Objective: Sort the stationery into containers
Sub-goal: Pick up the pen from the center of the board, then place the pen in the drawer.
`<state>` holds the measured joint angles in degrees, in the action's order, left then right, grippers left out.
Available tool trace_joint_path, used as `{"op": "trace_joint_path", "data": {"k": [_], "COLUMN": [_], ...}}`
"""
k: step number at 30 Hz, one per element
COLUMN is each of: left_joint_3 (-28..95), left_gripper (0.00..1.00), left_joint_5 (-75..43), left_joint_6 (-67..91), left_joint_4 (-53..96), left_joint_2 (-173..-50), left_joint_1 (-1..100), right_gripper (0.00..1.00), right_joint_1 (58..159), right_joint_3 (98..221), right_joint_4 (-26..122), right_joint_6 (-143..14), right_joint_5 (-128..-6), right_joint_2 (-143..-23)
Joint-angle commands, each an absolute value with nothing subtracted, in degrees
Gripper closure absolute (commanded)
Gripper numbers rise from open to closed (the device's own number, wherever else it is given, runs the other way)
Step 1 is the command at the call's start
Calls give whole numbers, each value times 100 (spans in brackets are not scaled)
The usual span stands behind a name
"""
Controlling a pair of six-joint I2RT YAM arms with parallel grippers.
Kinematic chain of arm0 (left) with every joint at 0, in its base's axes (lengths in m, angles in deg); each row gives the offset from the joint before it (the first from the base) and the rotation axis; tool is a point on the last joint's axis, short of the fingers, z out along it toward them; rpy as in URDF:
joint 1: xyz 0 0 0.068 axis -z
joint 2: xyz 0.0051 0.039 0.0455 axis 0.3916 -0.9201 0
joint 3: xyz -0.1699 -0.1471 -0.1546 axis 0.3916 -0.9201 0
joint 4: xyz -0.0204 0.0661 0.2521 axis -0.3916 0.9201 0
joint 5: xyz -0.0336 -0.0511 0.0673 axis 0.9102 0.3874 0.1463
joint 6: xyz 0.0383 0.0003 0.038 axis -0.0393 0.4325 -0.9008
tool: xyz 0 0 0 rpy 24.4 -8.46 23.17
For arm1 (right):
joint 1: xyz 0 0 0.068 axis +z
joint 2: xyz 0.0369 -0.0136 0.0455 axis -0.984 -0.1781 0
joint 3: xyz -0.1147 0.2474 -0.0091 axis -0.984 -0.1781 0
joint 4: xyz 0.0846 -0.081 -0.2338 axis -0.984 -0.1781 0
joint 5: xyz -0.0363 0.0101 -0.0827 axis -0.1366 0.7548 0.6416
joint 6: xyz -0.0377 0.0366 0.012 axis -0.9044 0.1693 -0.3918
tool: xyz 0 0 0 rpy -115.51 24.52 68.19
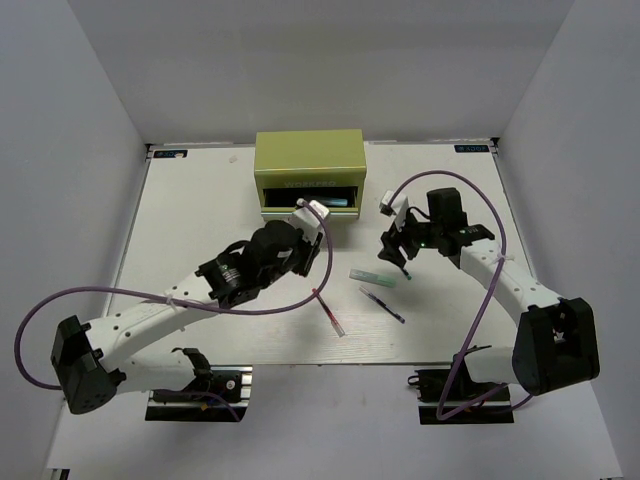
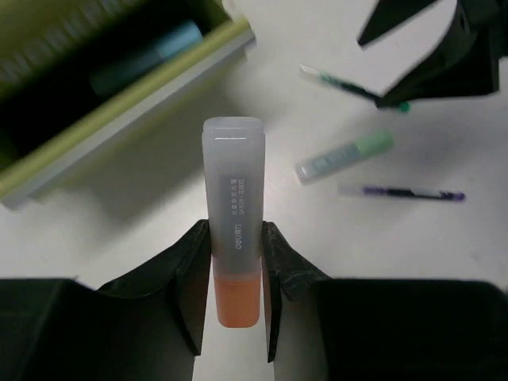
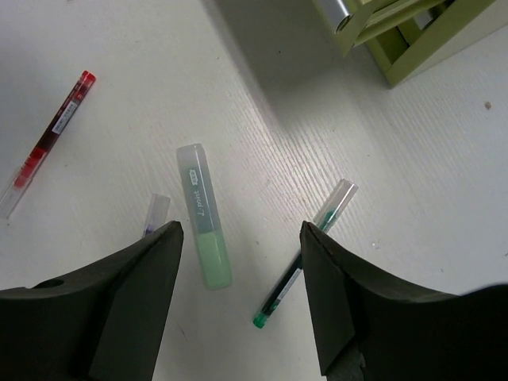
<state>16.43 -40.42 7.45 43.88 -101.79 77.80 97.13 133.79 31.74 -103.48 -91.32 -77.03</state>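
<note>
My left gripper is clenched on the orange marker. Its two fingers press the marker's sides where the cloudy cap meets the orange body, and the cap points away from me toward the chest. Seen from above, this gripper sits just in front of the chest's open drawer. The marker's pale cap end is close to the drawer's front lip but outside it. A light blue marker lies inside the drawer, along its length. The yellow-green chest stands at the far middle of the white table.

Right of my left arm, four loose pieces lie flat on the table. The red-and-white pen comes first and is the one nearest to my bases. Next is the dark pen, lying on a slant. Just beyond it is the green marker with its clear cap. The dark pen's tip comes near the green marker, but the two stay apart. The teal pen lies just to the right of the green marker.

My right gripper is released, its fingers spread wide and holding nothing. In its wrist view the green marker and the teal pen show on the table in the gap between the fingers. From above it hangs over that spot, to the right of the chest's front corner.
</note>
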Motion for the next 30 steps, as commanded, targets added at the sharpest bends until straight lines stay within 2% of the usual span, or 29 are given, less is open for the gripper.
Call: {"op": "trace_joint_path", "data": {"k": [1, 7, 13, 17, 26, 28, 30], "left_joint_3": [1765, 2819, 3891, 4515, 4851, 4693, 4587], "left_gripper": [98, 100, 100, 100, 100, 99, 93], "left_joint_5": [-4138, -3217, -2004, -1677, -1396, -1395, -1456], "left_joint_6": [-1199, -2702, -3476, -3802, -4198, -4198, -4128], "left_joint_4": [3224, 3082, 3477, 3837, 4119, 4049, 3917], "left_joint_2": [-10264, -11493, -12453, -12971, -13535, -13535, -13535], "left_joint_1": [7457, 6816, 6086, 5795, 5610, 5610, 5610], "right_gripper": [33, 33, 33, 33, 33, 33, 33], "right_joint_1": [9670, 9670, 9670, 9662, 9670, 9670, 9670], "right_joint_3": [13325, 13194, 13105, 13018, 12947, 12982, 13000], "right_joint_4": [3257, 3266, 3371, 3389, 3459, 3459, 3477], "right_joint_6": [-10487, -10592, -10618, -10592, -10557, -10566, -10557], "right_joint_5": [-9312, -9313, -9330, -9304, -9269, -9268, -9251], "right_joint_2": [-7511, -7440, -7335, -7265, -7264, -7282, -7335]}}
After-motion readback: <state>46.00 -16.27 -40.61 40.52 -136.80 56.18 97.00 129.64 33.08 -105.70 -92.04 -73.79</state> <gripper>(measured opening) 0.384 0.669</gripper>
